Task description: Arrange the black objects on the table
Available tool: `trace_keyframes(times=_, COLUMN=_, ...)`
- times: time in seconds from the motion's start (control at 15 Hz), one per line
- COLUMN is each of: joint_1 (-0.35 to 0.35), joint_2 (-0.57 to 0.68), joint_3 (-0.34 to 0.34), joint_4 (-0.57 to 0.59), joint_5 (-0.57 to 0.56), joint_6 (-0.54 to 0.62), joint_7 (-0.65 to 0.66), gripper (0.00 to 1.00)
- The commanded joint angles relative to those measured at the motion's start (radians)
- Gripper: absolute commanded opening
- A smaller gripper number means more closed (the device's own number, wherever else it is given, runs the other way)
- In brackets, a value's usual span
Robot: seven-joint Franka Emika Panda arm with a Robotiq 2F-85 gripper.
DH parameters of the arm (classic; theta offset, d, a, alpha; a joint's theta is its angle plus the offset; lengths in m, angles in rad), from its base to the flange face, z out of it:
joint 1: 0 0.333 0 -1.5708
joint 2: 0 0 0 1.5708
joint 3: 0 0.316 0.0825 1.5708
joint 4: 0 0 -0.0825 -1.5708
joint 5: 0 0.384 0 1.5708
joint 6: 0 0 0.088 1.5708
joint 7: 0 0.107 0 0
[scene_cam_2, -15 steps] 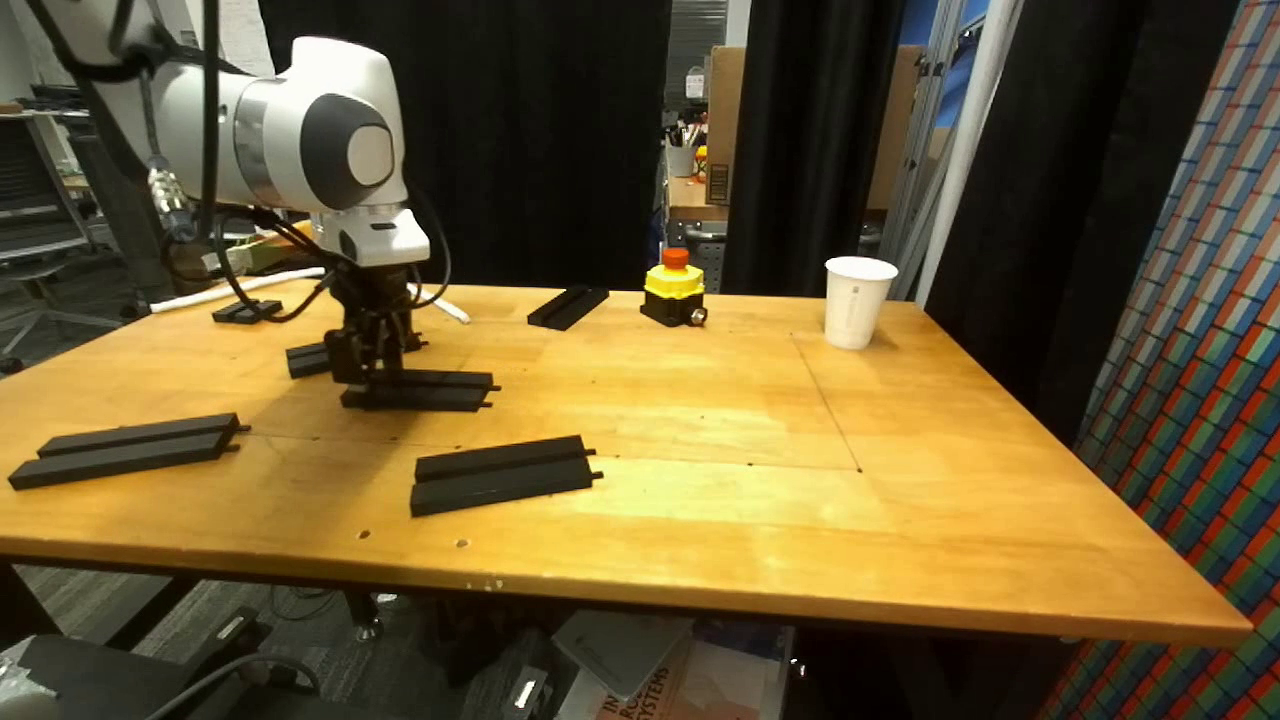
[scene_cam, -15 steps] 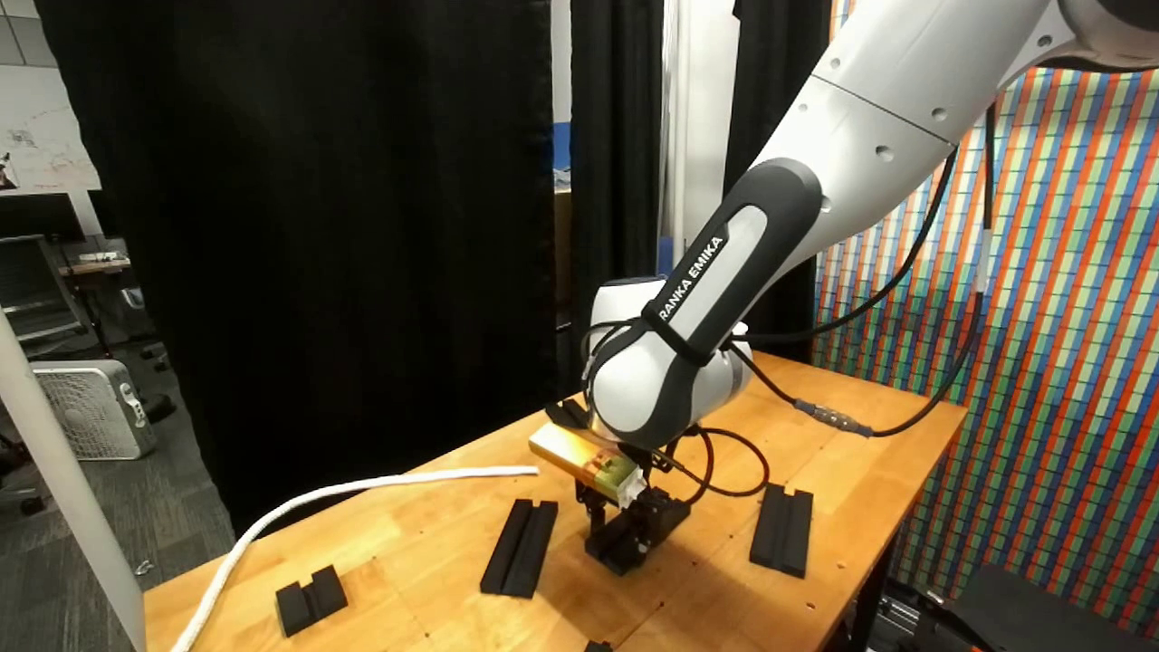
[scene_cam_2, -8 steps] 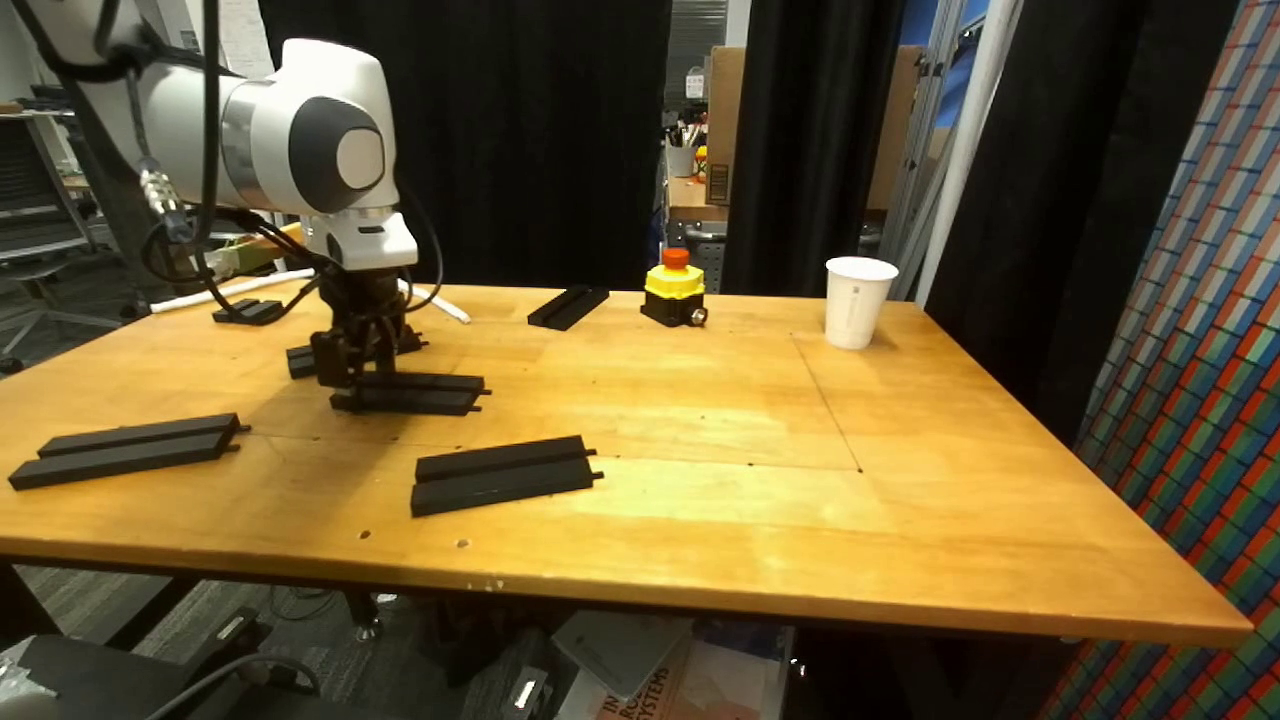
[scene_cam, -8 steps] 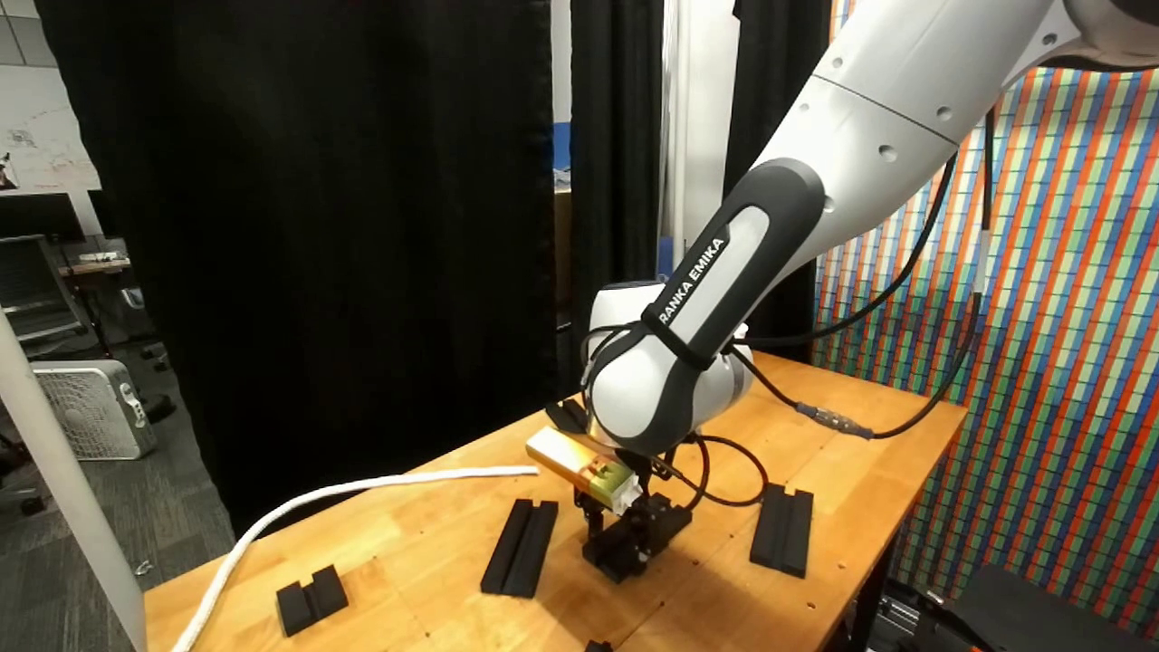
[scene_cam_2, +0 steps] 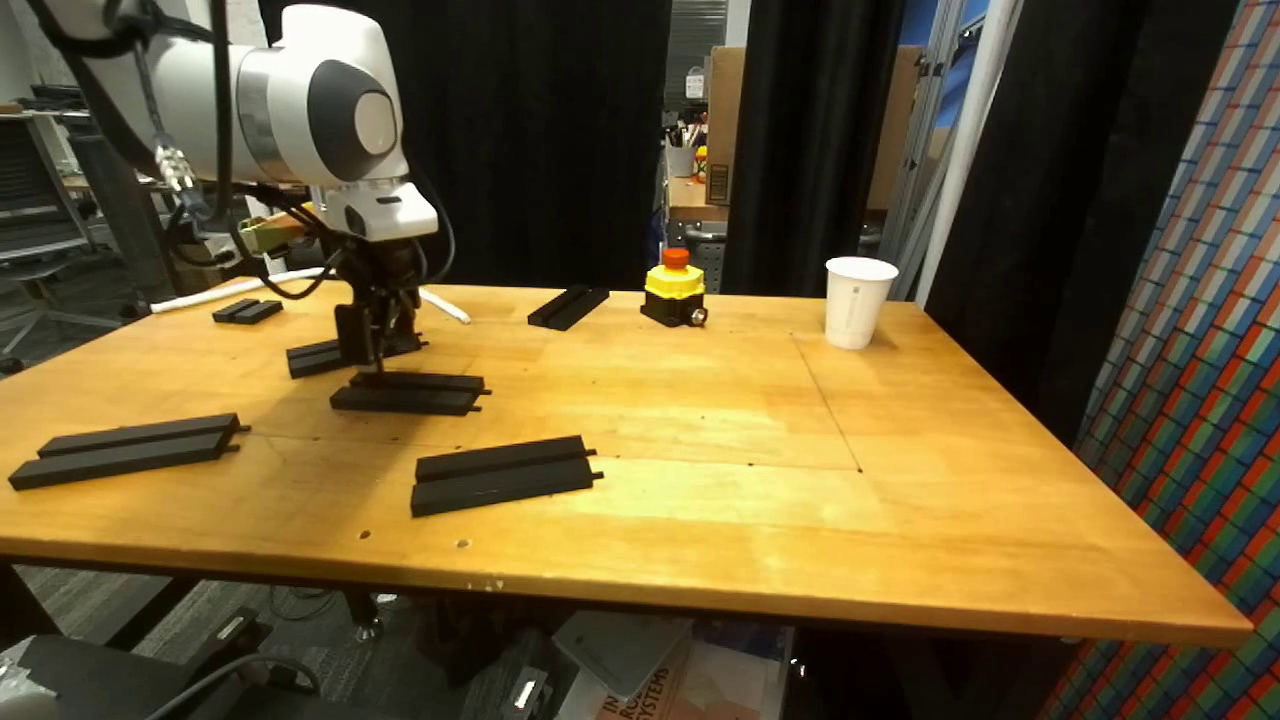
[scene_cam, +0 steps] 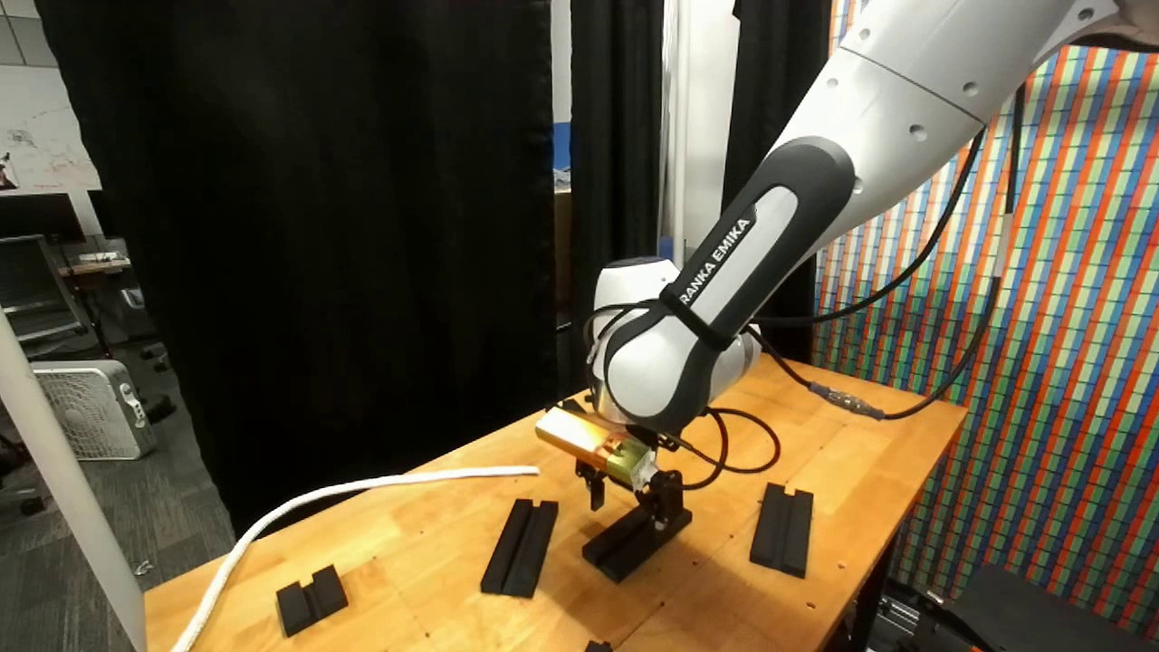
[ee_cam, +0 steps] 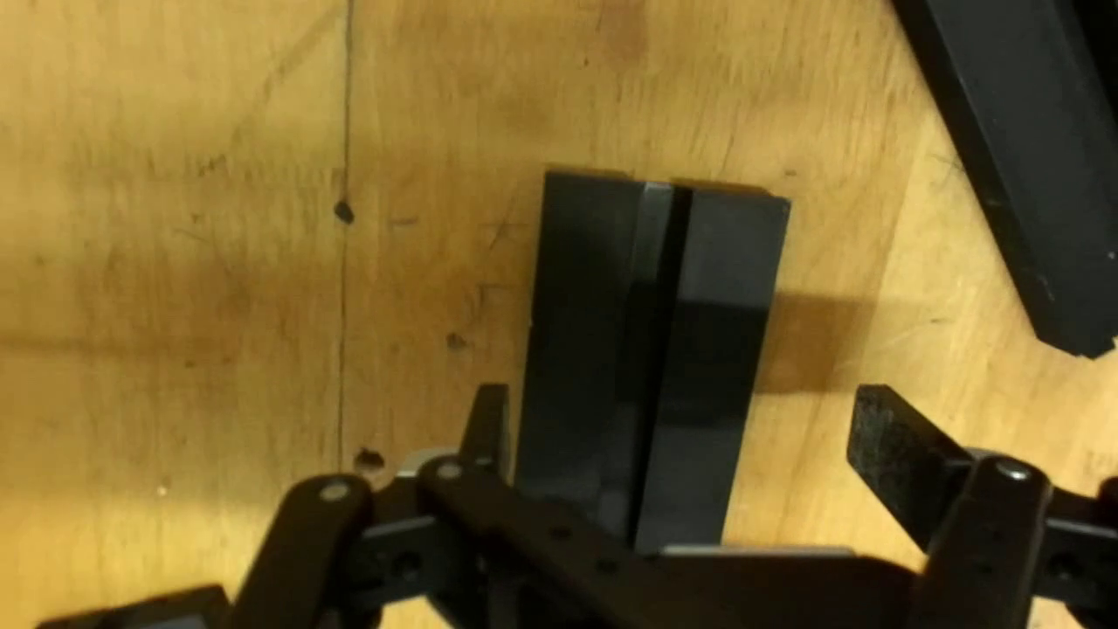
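In an exterior view, you have a black bar (scene_cam_2: 503, 485) toward the front edge of the tabletop (scene_cam_2: 720, 530) and a second bar (scene_cam_2: 130, 460) well apart to its left. Beyond them your hand (ee_cam: 679, 426) hangs over a third bar (scene_cam_2: 410, 400), fingers (ee_cam: 900, 454) spread wide with that piece between them in the wrist view; you cannot tell whether either finger touches it. Just behind, your hand partly hides a fourth bar (scene_cam_2: 312, 360). Farther back you see a white cup (scene_cam_2: 855, 305) upright at right, then a red-and-yellow button (scene_cam_2: 675, 283), a fifth bar (scene_cam_2: 575, 308) near the button, and a short black block (scene_cam_2: 255, 313) off to the left. Black curtains (scene_cam_2: 550, 150) hang beyond.
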Motion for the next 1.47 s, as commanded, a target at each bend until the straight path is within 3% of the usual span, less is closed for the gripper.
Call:
trace_keyframes(times=0.0, joint_1=-0.031, joint_2=-0.128, joint_3=-0.015, joint_4=-0.028, joint_5=-0.092, joint_6=-0.126, joint_7=-0.052, gripper=1.00)
trace_keyframes(times=0.33, joint_1=-0.133, joint_2=-0.252, joint_3=-0.038, joint_4=-0.076, joint_5=-0.170, joint_6=-0.285, joint_7=-0.242, gripper=1.00)
trace_keyframes(times=0.47, joint_1=-0.177, joint_2=-0.279, joint_3=-0.052, joint_4=-0.104, joint_5=-0.150, joint_6=-0.305, joint_7=-0.422, gripper=1.00)
trace_keyframes(times=0.73, joint_1=-0.254, joint_2=-0.316, joint_3=-0.096, joint_4=-0.189, joint_5=-0.124, joint_6=-0.232, joint_7=-0.720, gripper=1.00)
trace_keyframes(times=0.93, joint_1=-0.300, joint_2=-0.319, joint_3=-0.125, joint_4=-0.239, joint_5=-0.098, joint_6=-0.186, joint_7=-0.871, gripper=1.00)
trace_keyframes(times=1.13, joint_1=-0.335, joint_2=-0.323, joint_3=-0.138, joint_4=-0.289, joint_5=-0.103, joint_6=-0.154, joint_7=-0.912, gripper=1.00)
trace_keyframes(times=1.4, joint_1=-0.334, joint_2=-0.326, joint_3=-0.115, joint_4=-0.338, joint_5=-0.073, joint_6=-0.106, joint_7=-0.834, gripper=1.00)
